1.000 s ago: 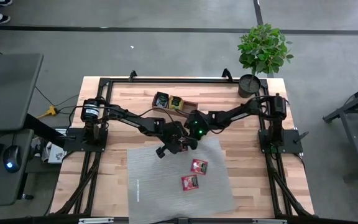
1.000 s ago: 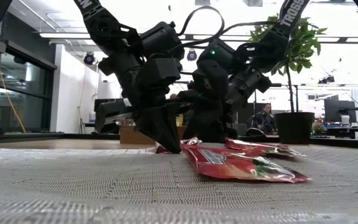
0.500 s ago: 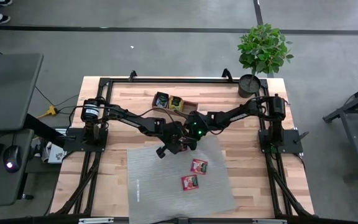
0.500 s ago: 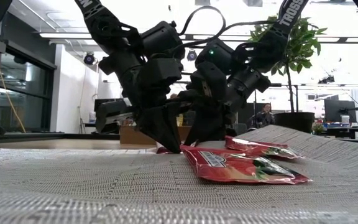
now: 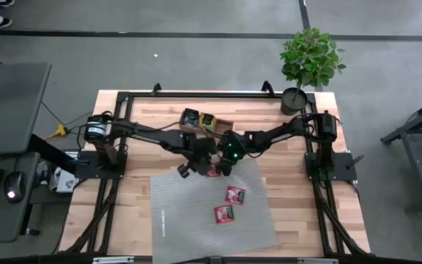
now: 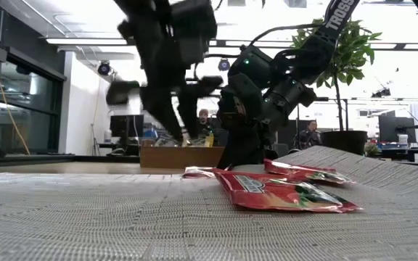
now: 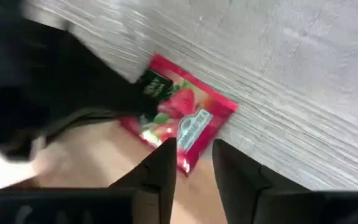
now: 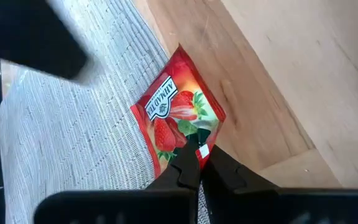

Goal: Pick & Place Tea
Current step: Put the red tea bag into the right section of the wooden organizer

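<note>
One red sachet (image 8: 178, 118) pinched by shut R gripper (image 8: 191, 163); L gripper (image 7: 192, 163) part-open, empty; arms hide it overhead.

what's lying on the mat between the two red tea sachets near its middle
Nothing: in the high view only bare grey mat separates the upper sachet from the lower sachet.

The strawberry tea sachet (image 8: 176, 121) at the black right pincer (image 8: 191, 163) is red, printed with strawberries, green leaves and a white label. Under it lies a grey ribbed mat (image 8: 73, 124) on the pale wooden bench (image 8: 272, 74).
</note>
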`<state>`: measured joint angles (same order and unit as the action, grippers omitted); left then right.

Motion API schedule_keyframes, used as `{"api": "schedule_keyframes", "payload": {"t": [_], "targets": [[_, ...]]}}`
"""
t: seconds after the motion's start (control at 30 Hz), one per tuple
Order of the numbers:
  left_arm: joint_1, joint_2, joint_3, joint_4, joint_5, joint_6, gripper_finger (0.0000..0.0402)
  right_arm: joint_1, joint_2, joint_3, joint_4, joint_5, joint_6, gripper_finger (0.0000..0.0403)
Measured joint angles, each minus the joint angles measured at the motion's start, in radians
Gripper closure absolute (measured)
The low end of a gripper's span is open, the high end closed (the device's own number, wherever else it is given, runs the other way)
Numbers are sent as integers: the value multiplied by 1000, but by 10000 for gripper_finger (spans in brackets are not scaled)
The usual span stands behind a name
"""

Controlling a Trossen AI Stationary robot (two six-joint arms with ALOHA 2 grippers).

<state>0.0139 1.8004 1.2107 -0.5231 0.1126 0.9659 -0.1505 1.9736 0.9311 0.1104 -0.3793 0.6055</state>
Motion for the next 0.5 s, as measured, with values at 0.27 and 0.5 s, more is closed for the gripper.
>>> {"api": "schedule_keyframes", "payload": {"t": [0.27, 0.5], "targets": [[-1, -115, 86, -116, 3, -81, 293, 0, -18, -2, 30, -1, 21, 402], [-1, -136, 84, -146, -17, -134, 293, -3, -81, -7, 4, 42, 26, 403]]}}
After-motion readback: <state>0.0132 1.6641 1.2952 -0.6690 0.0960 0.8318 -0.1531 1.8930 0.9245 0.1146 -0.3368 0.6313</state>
